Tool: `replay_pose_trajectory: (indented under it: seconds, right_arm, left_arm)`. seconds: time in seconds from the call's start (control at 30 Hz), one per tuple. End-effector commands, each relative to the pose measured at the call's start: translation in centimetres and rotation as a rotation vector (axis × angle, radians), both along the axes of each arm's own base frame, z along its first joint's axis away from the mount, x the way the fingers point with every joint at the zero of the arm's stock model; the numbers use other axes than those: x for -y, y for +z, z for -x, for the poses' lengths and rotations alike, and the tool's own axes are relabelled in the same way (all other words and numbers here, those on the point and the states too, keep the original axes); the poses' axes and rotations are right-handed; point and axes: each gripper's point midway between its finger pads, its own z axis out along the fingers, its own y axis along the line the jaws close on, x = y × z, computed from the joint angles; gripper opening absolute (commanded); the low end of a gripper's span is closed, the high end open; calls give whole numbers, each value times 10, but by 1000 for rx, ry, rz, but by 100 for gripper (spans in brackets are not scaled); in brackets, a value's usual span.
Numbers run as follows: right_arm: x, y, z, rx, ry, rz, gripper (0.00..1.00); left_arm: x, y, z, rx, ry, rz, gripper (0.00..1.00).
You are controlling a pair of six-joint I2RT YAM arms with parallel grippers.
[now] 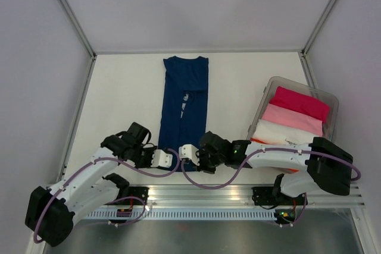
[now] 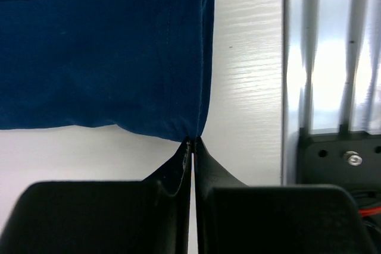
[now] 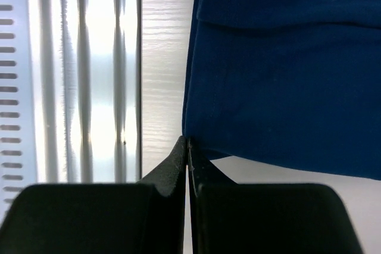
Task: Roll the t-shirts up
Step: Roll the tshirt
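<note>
A navy blue t-shirt point(image 1: 184, 102) lies folded into a long strip down the middle of the white table, its small white print facing up. My left gripper point(image 1: 171, 157) is shut on the shirt's near left corner; in the left wrist view point(image 2: 194, 141) the cloth point(image 2: 107, 52) runs into the closed tips. My right gripper point(image 1: 186, 151) is shut on the near right corner, and in the right wrist view point(image 3: 188, 141) the cloth point(image 3: 286, 69) meets the tips. Both grippers sit side by side at the shirt's near hem.
A clear plastic bin point(image 1: 331, 100) stands at the right, holding folded magenta point(image 1: 300, 102), pink point(image 1: 292, 119) and white point(image 1: 278, 132) shirts. A metal rail point(image 1: 202, 197) runs along the near edge behind the arms. Grey walls close the back and sides.
</note>
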Motion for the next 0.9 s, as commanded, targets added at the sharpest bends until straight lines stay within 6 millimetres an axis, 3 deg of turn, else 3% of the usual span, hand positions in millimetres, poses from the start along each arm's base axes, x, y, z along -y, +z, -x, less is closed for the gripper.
replay_pose_trajectory:
  seconds: [0.0, 0.13, 0.33, 0.57, 0.73, 0.87]
  right_arm:
    - [0, 18, 22, -118, 44, -10, 0]
    - [2, 23, 11, -159, -4, -33, 0]
    - [-5, 37, -41, -180, -138, -100, 0]
    - [-2, 24, -66, -228, -221, -78, 0]
    - [1, 17, -79, -249, -281, -72, 0]
    - [10, 10, -96, -255, -365, -73, 0]
  left_arm:
    - [9, 18, 25, -112, 6, 56, 2]
    - [18, 31, 17, -132, 33, 83, 2]
    - [21, 26, -4, -153, 58, 25, 2]
    - [23, 23, -29, -170, 99, 16, 2]
    - [22, 28, -58, -185, 173, 25, 2]
    - [17, 13, -63, -242, 212, -18, 2]
